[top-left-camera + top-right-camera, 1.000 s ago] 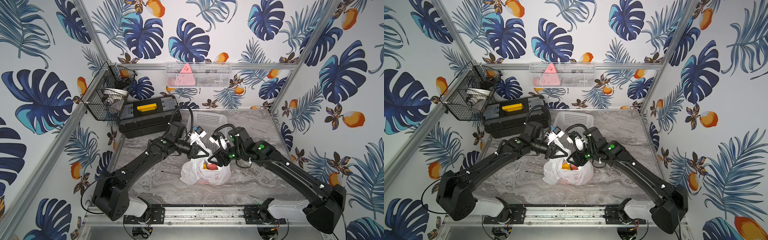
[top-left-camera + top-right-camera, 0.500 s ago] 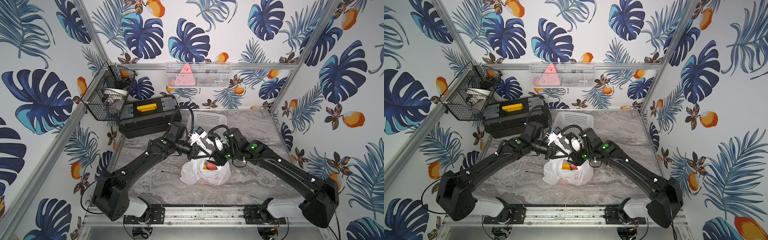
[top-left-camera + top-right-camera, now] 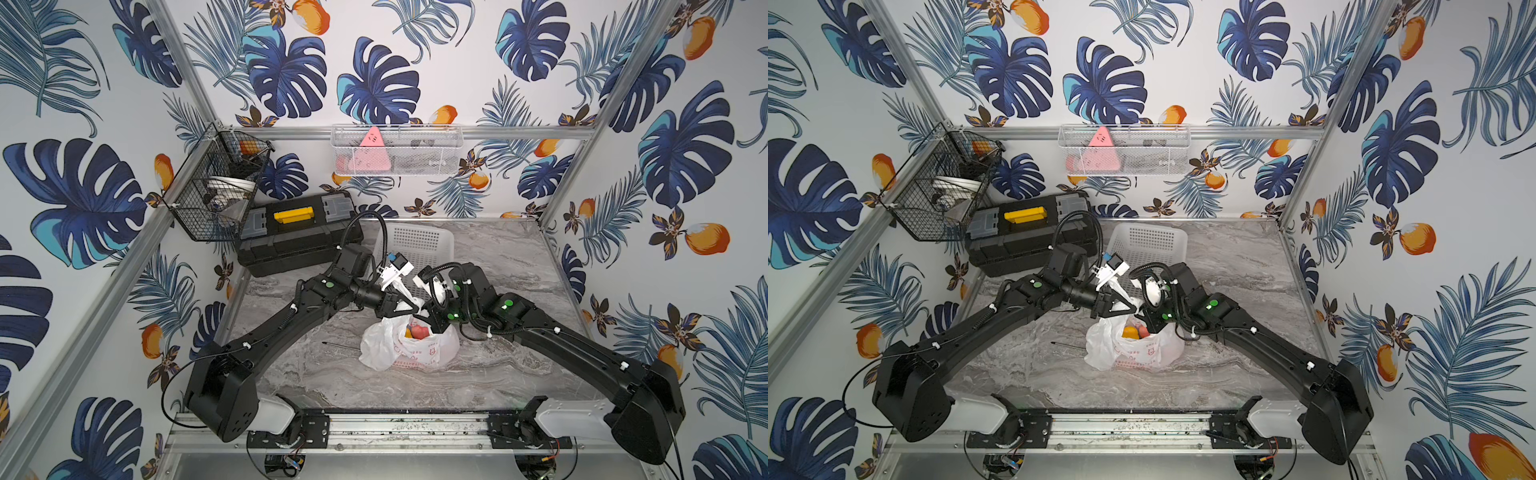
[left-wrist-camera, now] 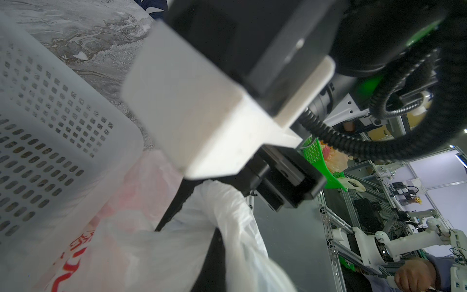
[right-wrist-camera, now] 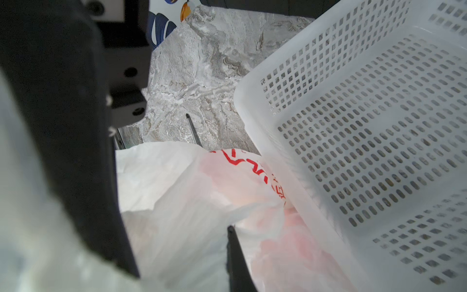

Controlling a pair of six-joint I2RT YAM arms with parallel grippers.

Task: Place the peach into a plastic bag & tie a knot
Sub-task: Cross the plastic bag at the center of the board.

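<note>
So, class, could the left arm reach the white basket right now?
Probably yes: the white basket lies just beyond the left gripper, nothing between them, though that gripper holds the plastic bag.

Count: 1 bag (image 3: 415, 353) with 1 peach (image 3: 420, 331) and 1 orange fruit (image 3: 1129, 331) inside; 1 white basket (image 3: 419, 241); 1 toolbox (image 3: 291, 245); 1 wire basket (image 3: 208, 208); 1 wall rack (image 3: 399, 153); 1 rod (image 3: 1067, 345).

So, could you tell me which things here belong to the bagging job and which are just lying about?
In the job: plastic bag; peach inside it; left gripper and right gripper at its mouth.
Lying about: white perforated basket; black toolbox; thin dark rod; wire basket; wall rack.
</note>
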